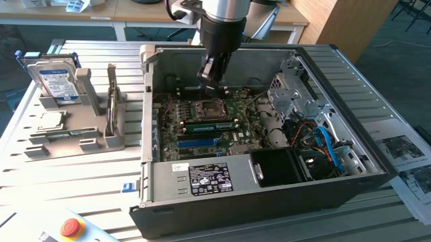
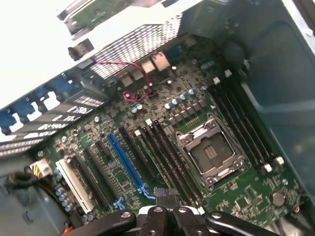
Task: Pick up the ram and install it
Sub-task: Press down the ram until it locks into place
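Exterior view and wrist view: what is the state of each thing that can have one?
case: open, side panel off.
ram: standing in a slot on the motherboard, not held.
CPU socket: frame down.
hard drive: standing upright.
gripper: inside the case, above the motherboard.

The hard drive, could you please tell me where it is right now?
On the exterior view's left, the hard drive stands upright in the grey holder, outside the open computer case.
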Robot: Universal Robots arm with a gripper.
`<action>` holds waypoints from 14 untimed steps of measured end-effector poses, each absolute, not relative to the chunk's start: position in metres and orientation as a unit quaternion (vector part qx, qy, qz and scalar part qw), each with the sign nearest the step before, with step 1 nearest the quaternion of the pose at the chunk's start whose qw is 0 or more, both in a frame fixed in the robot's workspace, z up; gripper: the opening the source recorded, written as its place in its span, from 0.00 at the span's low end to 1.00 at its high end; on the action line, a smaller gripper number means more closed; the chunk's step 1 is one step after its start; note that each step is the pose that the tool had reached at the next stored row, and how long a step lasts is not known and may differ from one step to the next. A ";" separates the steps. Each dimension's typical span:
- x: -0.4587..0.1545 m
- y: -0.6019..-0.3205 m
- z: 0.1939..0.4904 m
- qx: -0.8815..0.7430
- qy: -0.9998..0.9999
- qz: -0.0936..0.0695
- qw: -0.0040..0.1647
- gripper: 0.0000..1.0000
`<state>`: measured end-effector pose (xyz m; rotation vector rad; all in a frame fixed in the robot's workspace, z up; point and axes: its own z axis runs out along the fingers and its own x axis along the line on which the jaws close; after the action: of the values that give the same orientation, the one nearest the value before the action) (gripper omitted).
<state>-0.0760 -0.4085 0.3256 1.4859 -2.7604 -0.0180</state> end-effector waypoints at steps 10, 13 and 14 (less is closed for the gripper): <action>-0.076 -0.408 0.326 0.398 -0.917 -0.006 0.003 0.11; -0.076 -0.408 0.326 0.374 -0.928 -0.006 0.003 0.11; -0.076 -0.408 0.326 0.365 -0.931 -0.006 0.003 0.11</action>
<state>-0.0760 -0.4085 0.3255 1.1458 -2.9196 -0.0190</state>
